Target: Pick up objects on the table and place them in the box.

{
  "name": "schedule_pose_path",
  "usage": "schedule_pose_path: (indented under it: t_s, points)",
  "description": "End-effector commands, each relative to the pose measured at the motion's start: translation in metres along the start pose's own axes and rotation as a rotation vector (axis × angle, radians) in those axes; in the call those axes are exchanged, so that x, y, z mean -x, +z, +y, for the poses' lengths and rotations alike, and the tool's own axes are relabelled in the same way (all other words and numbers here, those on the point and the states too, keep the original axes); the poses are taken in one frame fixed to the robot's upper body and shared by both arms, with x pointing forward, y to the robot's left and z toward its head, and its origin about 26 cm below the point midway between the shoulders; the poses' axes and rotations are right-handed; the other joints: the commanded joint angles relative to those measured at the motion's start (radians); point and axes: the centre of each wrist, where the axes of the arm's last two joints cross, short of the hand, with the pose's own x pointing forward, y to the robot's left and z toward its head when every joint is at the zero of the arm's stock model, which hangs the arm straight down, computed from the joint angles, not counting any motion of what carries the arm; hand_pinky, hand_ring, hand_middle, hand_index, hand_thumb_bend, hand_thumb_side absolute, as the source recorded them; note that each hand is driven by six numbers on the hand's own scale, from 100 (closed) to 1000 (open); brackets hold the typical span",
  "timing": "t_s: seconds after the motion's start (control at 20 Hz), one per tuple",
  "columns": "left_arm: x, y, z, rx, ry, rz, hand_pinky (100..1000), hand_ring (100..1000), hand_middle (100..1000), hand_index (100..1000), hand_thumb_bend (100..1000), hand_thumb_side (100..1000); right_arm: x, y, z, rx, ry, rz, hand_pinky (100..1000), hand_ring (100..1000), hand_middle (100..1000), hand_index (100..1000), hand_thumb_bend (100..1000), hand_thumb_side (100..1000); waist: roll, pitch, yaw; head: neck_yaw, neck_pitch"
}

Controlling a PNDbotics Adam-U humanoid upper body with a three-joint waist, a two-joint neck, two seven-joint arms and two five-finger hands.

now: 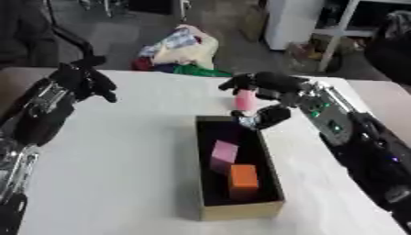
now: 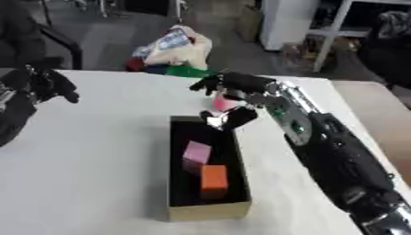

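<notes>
1. Cardboard box (image 1: 241, 209), long and rectangular, tan outside with a dark lining, lay open-topped on the white table (image 1: 120, 174).
2. Held two blocks inside: a pink-violet cube (image 1: 224, 151) tilted against an orange block (image 1: 243, 178), touching it, both matte and sharp-edged.
3. Gripped by the right hand (image 1: 265, 87): a pale pink object (image 1: 245, 100), smooth, roughly cylindrical, upright, fingers above it and thumb curled below, just over the box's far end.
4. Right arm (image 2: 321, 137) black with silver plates and small green lights, entered from the right side.
5. Left hand (image 1: 84, 78) black, hung over the table's far left part, well apart from the box; fingers bent downward, held nothing.
6. Table surface plain, matte, lightly mottled.
7. Beyond the far edge: grey floor, a heap of mixed-colour cloth and bags (image 1: 180, 50), a white cabinet (image 1: 293, 20) and white frame legs at upper right.
</notes>
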Motion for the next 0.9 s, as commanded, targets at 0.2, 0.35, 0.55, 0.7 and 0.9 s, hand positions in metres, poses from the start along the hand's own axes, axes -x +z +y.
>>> schedule_pose_path:
  t_s: [0.2, 0.35, 0.55, 0.7, 0.9]
  points:
    - [-0.008, -0.001, 0.008, 0.004, -0.037, -0.013, 731, 597, 610, 928, 159, 951, 0.037, 0.002, -0.006, 0.036, -0.054, 0.239, 814, 780, 844, 976, 100, 614, 0.005, -0.015, 0.000, -0.001, -0.003]
    - [-0.008, -0.002, 0.008, 0.010, -0.037, -0.019, 731, 597, 610, 928, 159, 951, 0.043, -0.009, 0.008, 0.034, -0.085, 0.328, 813, 778, 835, 971, 100, 623, 0.006, -0.013, 0.006, -0.005, -0.006]
    - [-0.010, -0.006, 0.007, 0.020, -0.038, -0.032, 732, 597, 610, 928, 158, 952, 0.040, -0.025, 0.026, 0.051, -0.106, 0.442, 812, 776, 834, 972, 100, 631, 0.008, -0.006, 0.023, -0.014, -0.013]
    - [-0.012, -0.009, 0.006, 0.029, -0.039, -0.041, 732, 597, 610, 928, 157, 953, 0.039, -0.032, 0.035, 0.070, -0.115, 0.531, 814, 778, 838, 973, 100, 637, 0.009, -0.001, 0.040, -0.024, -0.018]
    - [-0.013, -0.011, 0.006, 0.037, -0.042, -0.048, 732, 597, 610, 928, 156, 953, 0.042, -0.034, 0.043, 0.076, -0.109, 0.658, 814, 780, 842, 974, 100, 648, 0.007, 0.004, 0.061, -0.034, -0.025]
